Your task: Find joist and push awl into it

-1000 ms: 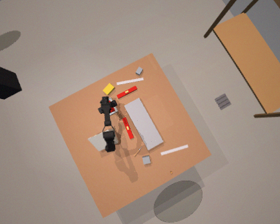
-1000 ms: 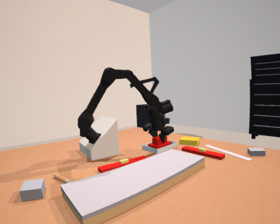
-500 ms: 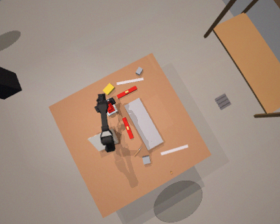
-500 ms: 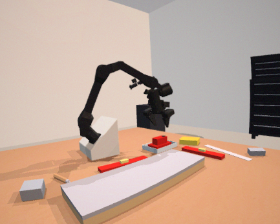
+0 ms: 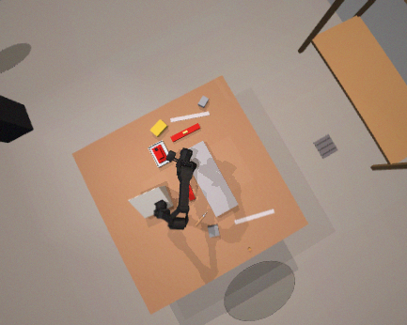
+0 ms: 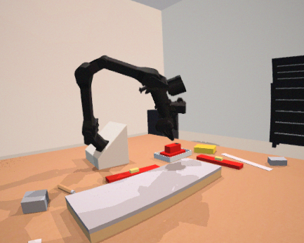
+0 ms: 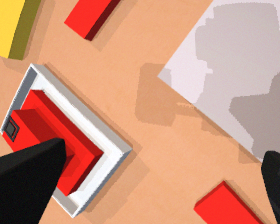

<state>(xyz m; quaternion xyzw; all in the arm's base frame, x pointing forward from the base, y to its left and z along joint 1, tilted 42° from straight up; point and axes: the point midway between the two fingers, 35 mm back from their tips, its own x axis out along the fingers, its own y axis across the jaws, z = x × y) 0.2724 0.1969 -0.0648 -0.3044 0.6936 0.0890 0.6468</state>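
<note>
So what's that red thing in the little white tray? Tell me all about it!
That's the stud finder, a chunky red block with a small dark square marked on top. It lies flat inside the tray, whose pale raised rim frames it on all sides. The tray sits on the orange tabletop beside the grey panel. The open gripper hangs above it, touching nothing.

You see the table (image 5: pixel 128 235) from high overhead, low from one side, and close from the wrist; all three share the tray (image 5: pixel 152 151).
</note>
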